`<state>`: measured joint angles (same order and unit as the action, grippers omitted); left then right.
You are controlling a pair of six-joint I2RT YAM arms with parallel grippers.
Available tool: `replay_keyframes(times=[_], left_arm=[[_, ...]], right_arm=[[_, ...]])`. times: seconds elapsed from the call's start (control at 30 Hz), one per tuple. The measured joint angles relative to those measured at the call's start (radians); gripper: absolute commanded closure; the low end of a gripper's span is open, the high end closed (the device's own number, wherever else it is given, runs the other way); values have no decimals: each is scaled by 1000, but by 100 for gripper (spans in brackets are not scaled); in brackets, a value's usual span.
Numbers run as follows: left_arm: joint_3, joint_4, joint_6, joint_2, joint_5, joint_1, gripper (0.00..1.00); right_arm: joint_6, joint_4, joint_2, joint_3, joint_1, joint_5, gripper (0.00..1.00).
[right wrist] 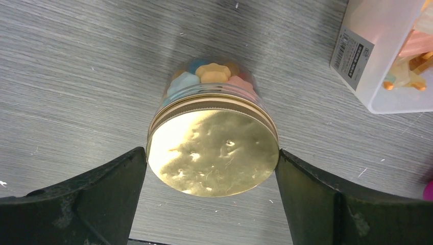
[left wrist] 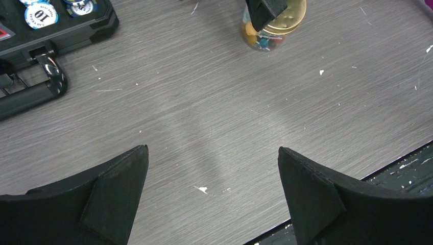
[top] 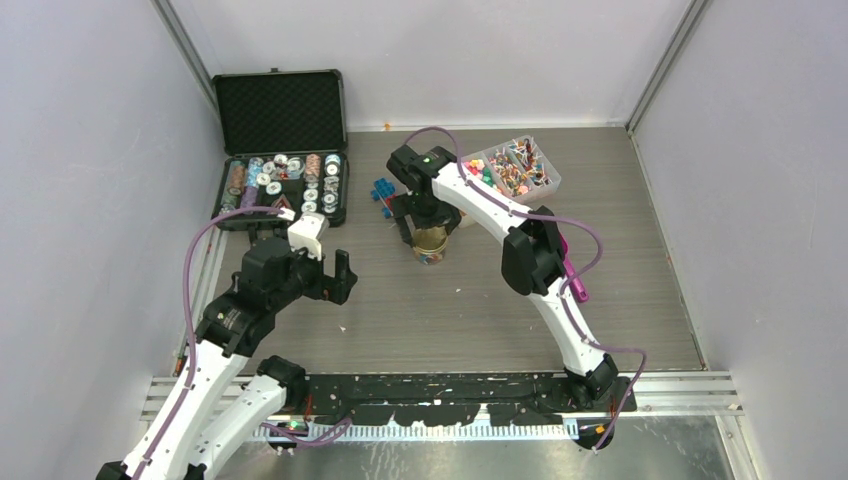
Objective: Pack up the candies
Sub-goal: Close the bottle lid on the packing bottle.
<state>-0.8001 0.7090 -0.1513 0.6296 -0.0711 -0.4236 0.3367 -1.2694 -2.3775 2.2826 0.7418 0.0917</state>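
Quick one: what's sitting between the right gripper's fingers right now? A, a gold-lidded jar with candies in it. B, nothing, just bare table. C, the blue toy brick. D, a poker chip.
A: the right wrist view shows the right gripper with one finger on either side of the gold-lidded jar, and candies show through its clear wall.

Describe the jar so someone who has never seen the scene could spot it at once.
On the grey table, look mid-way back, near the clear box of sweets. Between the fingers of the right gripper stands a small clear jar with candies showing through its wall. Its shiny gold lid sets it apart from the blue toy bricks beside it and the black case.
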Motion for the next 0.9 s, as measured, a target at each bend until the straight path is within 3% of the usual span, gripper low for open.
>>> replay_keyframes(times=[0.9], left_arm=[[0,0,-2,-10,2,0,0]], right_arm=[[-13,0,16,32,2,42,1]])
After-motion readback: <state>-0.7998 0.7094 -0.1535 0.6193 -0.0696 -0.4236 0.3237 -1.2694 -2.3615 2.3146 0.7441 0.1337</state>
